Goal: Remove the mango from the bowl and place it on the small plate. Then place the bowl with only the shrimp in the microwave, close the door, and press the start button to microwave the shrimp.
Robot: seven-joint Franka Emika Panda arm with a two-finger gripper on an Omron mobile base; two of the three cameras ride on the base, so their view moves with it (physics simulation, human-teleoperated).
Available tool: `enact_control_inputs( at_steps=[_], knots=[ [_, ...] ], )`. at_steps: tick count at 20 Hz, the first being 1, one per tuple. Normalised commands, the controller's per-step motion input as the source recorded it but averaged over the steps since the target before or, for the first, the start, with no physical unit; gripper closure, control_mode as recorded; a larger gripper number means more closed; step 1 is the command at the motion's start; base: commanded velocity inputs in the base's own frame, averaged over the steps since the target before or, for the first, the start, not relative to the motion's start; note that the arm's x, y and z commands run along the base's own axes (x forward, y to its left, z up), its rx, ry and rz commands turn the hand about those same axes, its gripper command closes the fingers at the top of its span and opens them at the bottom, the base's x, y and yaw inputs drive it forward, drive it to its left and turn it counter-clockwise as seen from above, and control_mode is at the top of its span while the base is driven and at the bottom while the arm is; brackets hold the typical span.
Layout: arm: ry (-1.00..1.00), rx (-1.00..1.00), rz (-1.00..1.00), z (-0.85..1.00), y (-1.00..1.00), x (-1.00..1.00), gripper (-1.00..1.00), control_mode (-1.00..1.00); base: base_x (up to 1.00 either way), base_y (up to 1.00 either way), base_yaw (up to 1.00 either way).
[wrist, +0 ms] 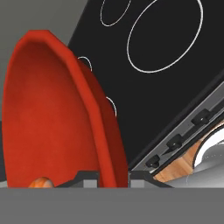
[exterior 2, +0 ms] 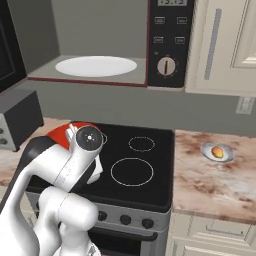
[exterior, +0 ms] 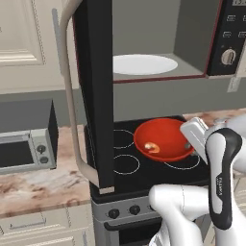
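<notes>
The mango [exterior 2: 217, 151] lies on the small plate [exterior 2: 226, 157]. The claw [wrist: 113, 178] clamps the red bowl [exterior: 166, 137] holding the shrimp [exterior: 152, 146]; microwave [exterior: 192, 38] loading remains.

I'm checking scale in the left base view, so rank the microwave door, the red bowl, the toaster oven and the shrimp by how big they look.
1. Microwave door
2. Toaster oven
3. Red bowl
4. Shrimp
</notes>
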Motion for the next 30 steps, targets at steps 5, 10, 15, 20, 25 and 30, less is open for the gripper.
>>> enact_control_inputs(
  at_steps=[5,10,15,20,25,30],
  knots=[
    [0.00,0.00,0.00,0.00,0.00,0.00,1.00,1.00,0.70,0.00,0.09],
    [0.00,0.00,0.00,0.00,0.00,0.00,1.00,1.00,0.53,-0.03,0.07],
    [0.00,0.13,0.03,0.47,-0.05,0.41,1.00,-1.00,0.00,0.00,0.00],
    [0.00,0.04,0.00,1.00,0.00,0.27,1.00,-1.00,0.00,0.00,0.00],
    [0.00,0.01,0.00,1.00,0.00,0.25,1.00,-1.00,0.00,0.00,0.00],
    [-0.03,0.01,-0.04,0.87,0.00,0.27,1.00,-1.00,0.00,0.00,0.00]
  ],
)
